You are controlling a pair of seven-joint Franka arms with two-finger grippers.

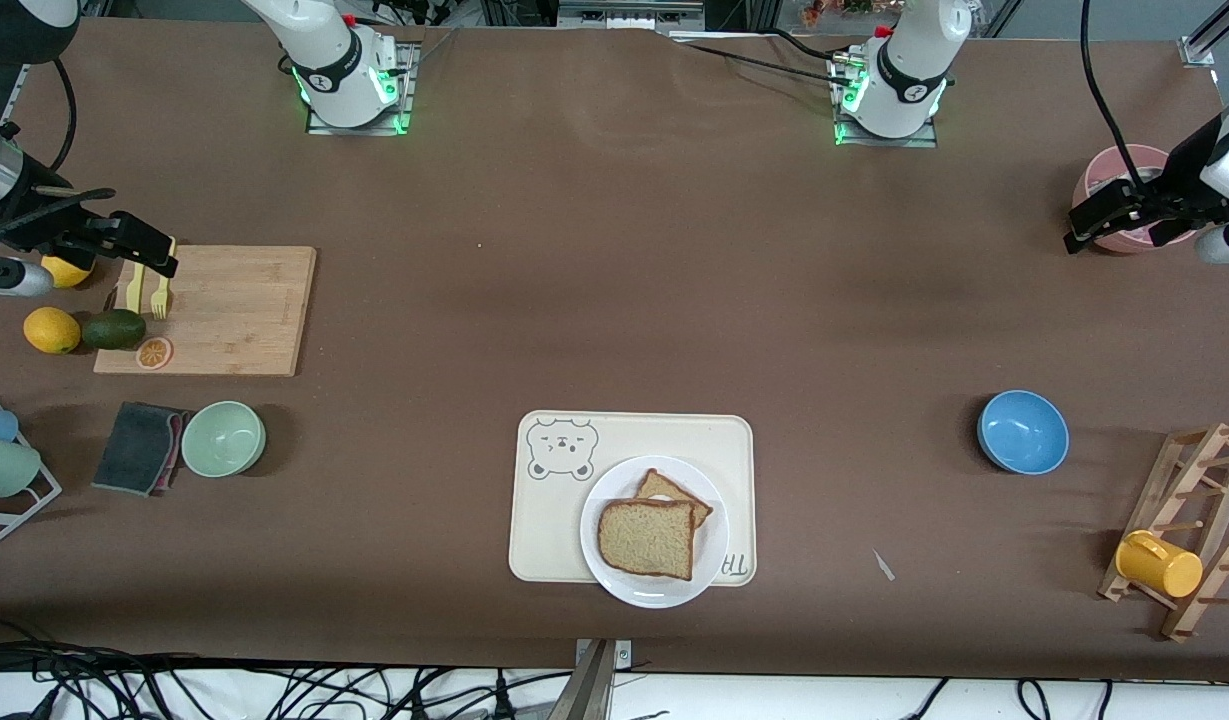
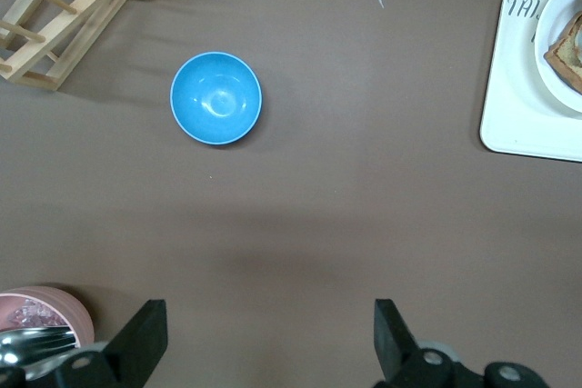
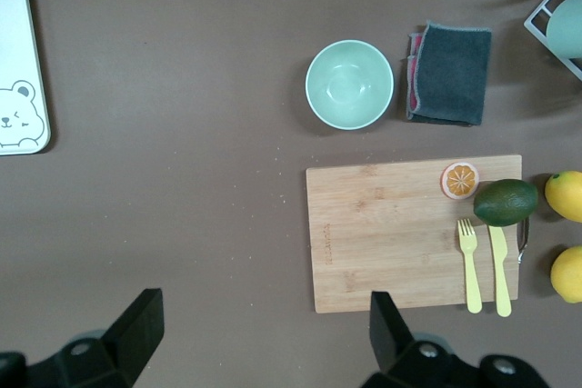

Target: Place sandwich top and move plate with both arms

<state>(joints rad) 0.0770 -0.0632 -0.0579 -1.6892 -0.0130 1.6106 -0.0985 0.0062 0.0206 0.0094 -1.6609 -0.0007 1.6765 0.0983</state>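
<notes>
Front view: plate [image 1: 655,592], round, glossy white, sits on the cream bear tray [image 1: 574,520], overhanging the tray's edge nearest the camera. On it lies the sandwich top [image 1: 647,539], a tan speckled slice with brown crust, laid askew over a lower slice [image 1: 674,492] whose corner shows at the side farther from the camera. Judged: the bread is light, soft and easily dented, the stack loose and likely to slide if the plate tilts; the plate is stiff, slick and breakable, best taken at bare rim on two facing sides, one per arm, and kept level. Left gripper [image 1: 1102,222] hangs over the pink bowl [image 1: 1124,165] at the left arm's end of the table, holding nothing. Right gripper [image 1: 139,250] hangs over the edge of the wooden cutting board [image 1: 224,310] at the right arm's end, also empty. Both are well apart from the plate. Left wrist view: left gripper [image 2: 271,338] jaws spread wide, nothing between them; blue bowl [image 2: 215,97], wooden rack [image 2: 45,20] and a sliver of plate [image 2: 550,43] on the tray [image 2: 514,106]. Right wrist view: right gripper [image 3: 266,333] jaws likewise wide and empty; cutting board [image 3: 391,233], green bowl [image 3: 349,84], grey cloth [image 3: 450,73], avocado [image 3: 506,202], yellow fork [image 3: 469,265].
</notes>
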